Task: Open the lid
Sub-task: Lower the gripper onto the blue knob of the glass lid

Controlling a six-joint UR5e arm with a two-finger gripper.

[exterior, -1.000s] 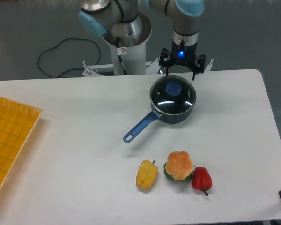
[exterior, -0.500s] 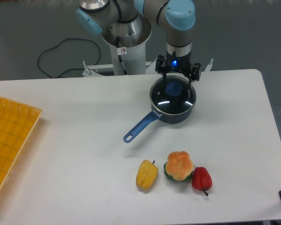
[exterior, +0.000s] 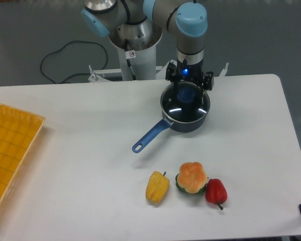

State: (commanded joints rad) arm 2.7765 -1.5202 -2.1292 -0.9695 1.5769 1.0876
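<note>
From the fixed camera, the lid (exterior: 185,104) sits on the dark blue saucepan (exterior: 183,114) on the white surface (exterior: 90,165), its blue knob (exterior: 186,94) right under the gripper (exterior: 187,89), whose jaws stand open on either side of the knob. The saucepan's handle points toward 8 o'clock. Toward 6 o'clock from the pan lie a yellow pepper (exterior: 157,187), a burger (exterior: 192,177) and a red pepper (exterior: 216,191), and a yellow tray (exterior: 10,145) sits at 9 o'clock.

1. A yellow pepper (exterior: 157,187), a burger (exterior: 192,177) and a red pepper (exterior: 216,191) are lying in a row near my table's (exterior: 80,165) front edge.
2. A yellow tray (exterior: 10,145) is sitting at the left edge.
3. A black cable (exterior: 65,55) is trailing behind.
</note>
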